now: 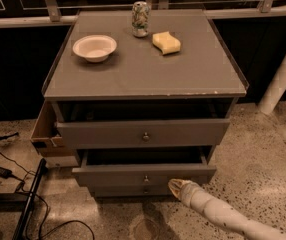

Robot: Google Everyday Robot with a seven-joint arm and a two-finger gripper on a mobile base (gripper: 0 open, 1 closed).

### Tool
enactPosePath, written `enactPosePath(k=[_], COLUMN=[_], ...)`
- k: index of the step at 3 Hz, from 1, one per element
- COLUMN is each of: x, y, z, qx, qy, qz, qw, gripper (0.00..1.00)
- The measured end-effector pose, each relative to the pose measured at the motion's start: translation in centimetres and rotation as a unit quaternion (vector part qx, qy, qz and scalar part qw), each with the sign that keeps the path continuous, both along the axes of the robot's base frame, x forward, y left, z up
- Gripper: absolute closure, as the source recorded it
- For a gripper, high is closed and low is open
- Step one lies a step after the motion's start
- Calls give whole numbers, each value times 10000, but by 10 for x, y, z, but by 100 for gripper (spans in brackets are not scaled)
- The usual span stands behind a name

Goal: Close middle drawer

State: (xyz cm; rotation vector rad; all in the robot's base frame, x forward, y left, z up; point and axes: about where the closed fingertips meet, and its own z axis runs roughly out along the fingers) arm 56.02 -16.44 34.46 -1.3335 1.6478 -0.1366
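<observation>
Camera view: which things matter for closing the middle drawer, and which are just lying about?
Job: middle drawer, pulled out; gripper, just below its front, toward the right.
Lying about: bowl, can, sponge on the cabinet top; box, cables at left.

Speckled stone floor (263, 149); 1 grey worktop (143, 74); pale rail (13, 22) behind; white post (283, 74) right; black cables (3, 176) left; claw (175, 185) low, front right.

Tool (176, 185) before middle drawer (108, 175) — right of knob (146, 179).
</observation>
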Motion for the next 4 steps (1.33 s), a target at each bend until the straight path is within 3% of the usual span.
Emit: enactPosePath(k=[2, 4], x=[48, 58], y=[10, 17], z=[-16, -15], qx=[-104, -124], qy=[6, -20], qz=[77, 133], qw=[9999, 9998], gripper=[100, 100])
